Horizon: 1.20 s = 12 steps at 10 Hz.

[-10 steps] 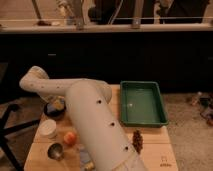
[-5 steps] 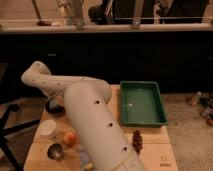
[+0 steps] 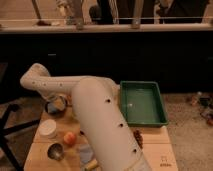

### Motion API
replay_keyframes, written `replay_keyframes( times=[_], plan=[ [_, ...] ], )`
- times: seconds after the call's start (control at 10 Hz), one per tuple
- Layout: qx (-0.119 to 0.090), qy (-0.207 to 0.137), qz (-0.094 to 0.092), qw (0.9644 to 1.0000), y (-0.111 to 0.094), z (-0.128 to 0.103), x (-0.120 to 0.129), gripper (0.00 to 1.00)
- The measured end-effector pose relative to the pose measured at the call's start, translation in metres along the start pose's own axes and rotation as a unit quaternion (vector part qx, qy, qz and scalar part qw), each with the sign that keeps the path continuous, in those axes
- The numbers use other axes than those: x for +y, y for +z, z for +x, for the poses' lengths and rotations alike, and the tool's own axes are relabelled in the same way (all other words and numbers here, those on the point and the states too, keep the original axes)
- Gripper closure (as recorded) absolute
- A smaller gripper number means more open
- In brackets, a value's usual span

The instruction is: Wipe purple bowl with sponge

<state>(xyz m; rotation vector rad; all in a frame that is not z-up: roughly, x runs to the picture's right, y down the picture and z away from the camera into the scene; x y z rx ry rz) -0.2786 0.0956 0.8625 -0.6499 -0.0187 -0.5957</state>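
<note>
Across the light wooden surface [image 3: 156,149] the bulky white robot arm [image 3: 100,120] sets its end effector [image 3: 56,104] low over a dark round dish directly beneath, likely the purple bowl [image 3: 52,108]. I cannot tell its grip, nor pick out the sponge. Wiping seems in hand, next calling for pressed sweeps inside the rim; the pose has barely changed since half a second ago.

The light wooden bench [image 3: 161,151] carries a green rectangular plastic tray [image 3: 142,102] at its right rear. On its left lie a white round lidded container [image 3: 48,128], an orange fruit [image 3: 69,138] and a small metal cup [image 3: 55,151]. The tool [image 3: 56,104] hangs over the bench's left rear corner.
</note>
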Motion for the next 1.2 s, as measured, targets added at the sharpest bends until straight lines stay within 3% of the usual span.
replay_keyframes(
  times=[0.3, 0.5, 0.8, 1.2],
  plan=[
    [-0.020, -0.018, 0.013, 0.9996, -0.010, -0.035, -0.017, 1.00],
    [-0.022, -0.022, 0.023, 0.9992, -0.022, -0.041, -0.032, 1.00],
    [-0.014, -0.006, 0.024, 0.9996, -0.024, -0.016, -0.038, 1.00],
    [-0.002, 0.022, 0.007, 0.9997, -0.009, 0.028, -0.018, 1.00]
  ],
)
